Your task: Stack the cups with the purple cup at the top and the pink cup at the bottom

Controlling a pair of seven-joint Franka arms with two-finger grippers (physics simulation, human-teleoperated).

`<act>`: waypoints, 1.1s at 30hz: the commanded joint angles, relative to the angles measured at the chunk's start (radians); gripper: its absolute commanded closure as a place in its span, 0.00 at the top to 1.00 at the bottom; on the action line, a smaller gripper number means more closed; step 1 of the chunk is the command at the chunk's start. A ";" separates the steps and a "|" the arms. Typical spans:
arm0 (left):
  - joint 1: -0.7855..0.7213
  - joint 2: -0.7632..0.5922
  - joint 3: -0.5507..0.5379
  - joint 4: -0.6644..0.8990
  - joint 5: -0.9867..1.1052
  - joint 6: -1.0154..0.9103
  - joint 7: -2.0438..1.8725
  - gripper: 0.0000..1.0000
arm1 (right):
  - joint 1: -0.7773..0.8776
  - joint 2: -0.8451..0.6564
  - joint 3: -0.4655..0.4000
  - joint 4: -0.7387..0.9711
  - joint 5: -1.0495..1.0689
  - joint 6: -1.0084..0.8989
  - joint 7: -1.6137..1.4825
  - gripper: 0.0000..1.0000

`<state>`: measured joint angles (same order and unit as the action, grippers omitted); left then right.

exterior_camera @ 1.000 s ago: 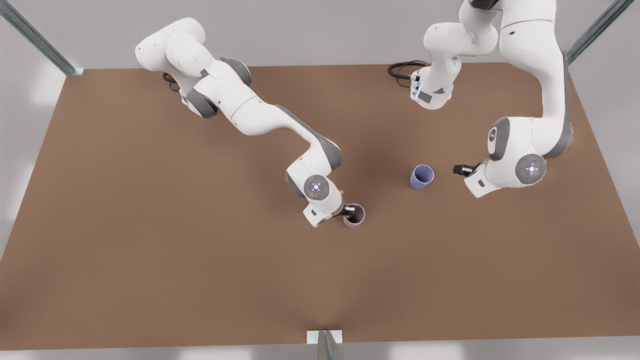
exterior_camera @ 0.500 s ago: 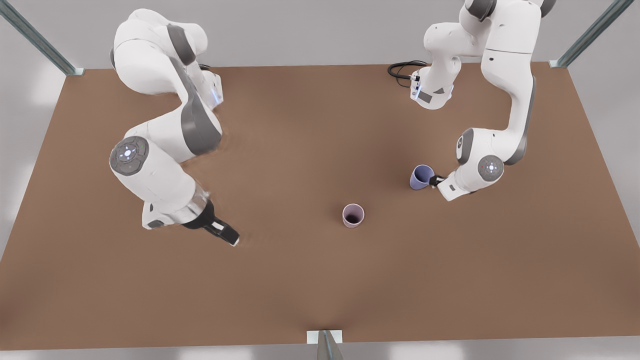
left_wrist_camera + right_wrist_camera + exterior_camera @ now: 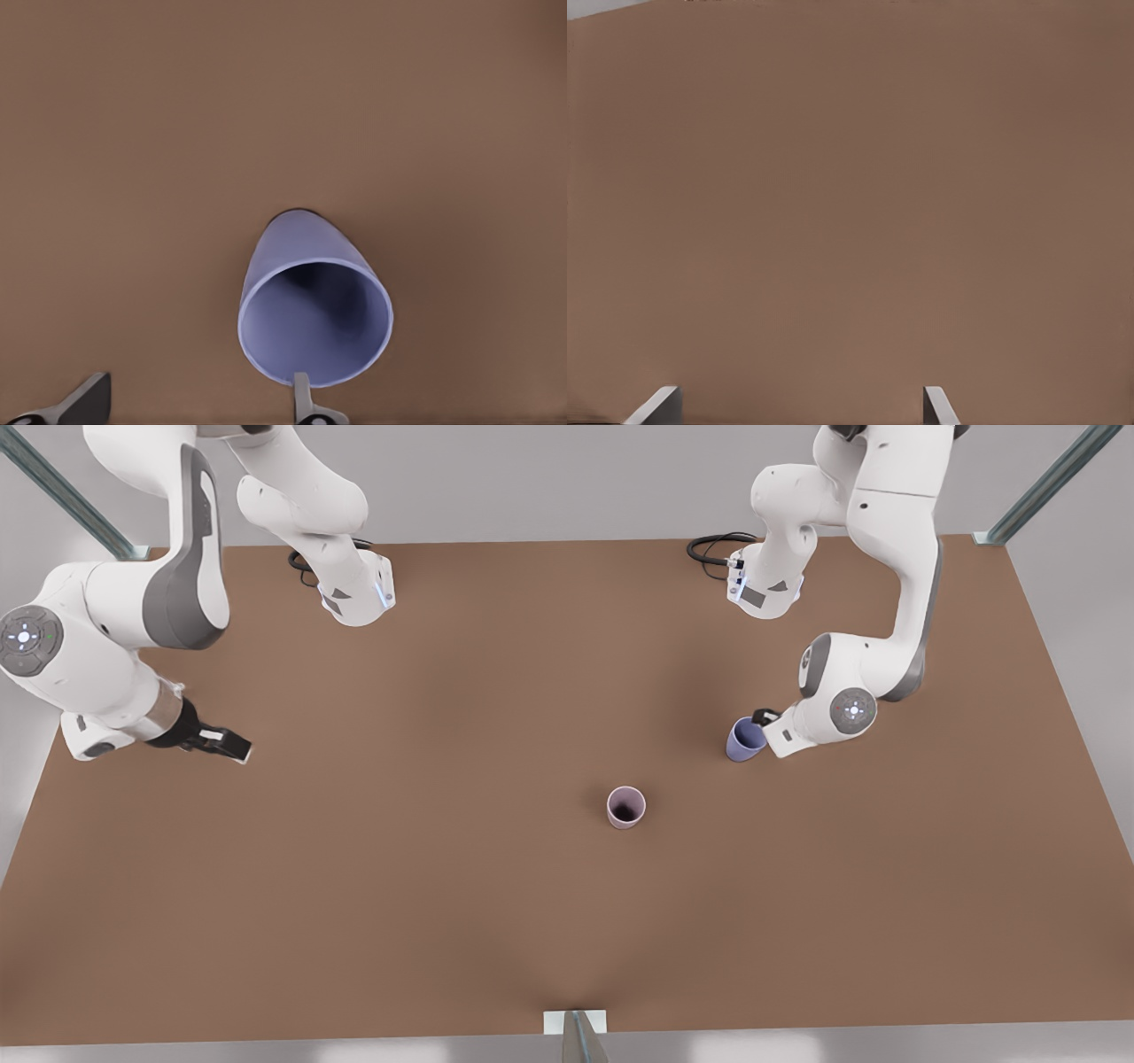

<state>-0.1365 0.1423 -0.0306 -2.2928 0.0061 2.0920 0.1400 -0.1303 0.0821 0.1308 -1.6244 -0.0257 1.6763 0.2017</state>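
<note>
Starting nearest: pink cup upright on the counter, dark mouth up, nothing touching it. Sits right where it did a second ago, but without the right end effector that was parked at its rim back then. Looks like the base of the stack is placed and done with.

A bit farther back, toward the front view's right: purple cup, on the counter and well apart from the pink one. Left end effector now right up against its rim, after hanging off to the side a second ago. Wrist view has the fingers spread wide, one fingertip at the near edge of the rim. Open, not clamped yet, so probably lining up a grab on the wall.

Far off to the front view's left: right end effector, open, empty, over bare counter, waiting.
</note>
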 commanded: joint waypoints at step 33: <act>-0.218 0.332 -0.066 0.854 -0.044 -0.455 -0.689 0.21 | 0.003 0.059 0.006 0.087 0.032 -0.046 -0.194 1.00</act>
<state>-0.3489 0.4782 -0.0961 -1.4409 -0.0264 1.8383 -0.0551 -0.1287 0.1403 0.1368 -1.5386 -0.0033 1.6418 -0.2824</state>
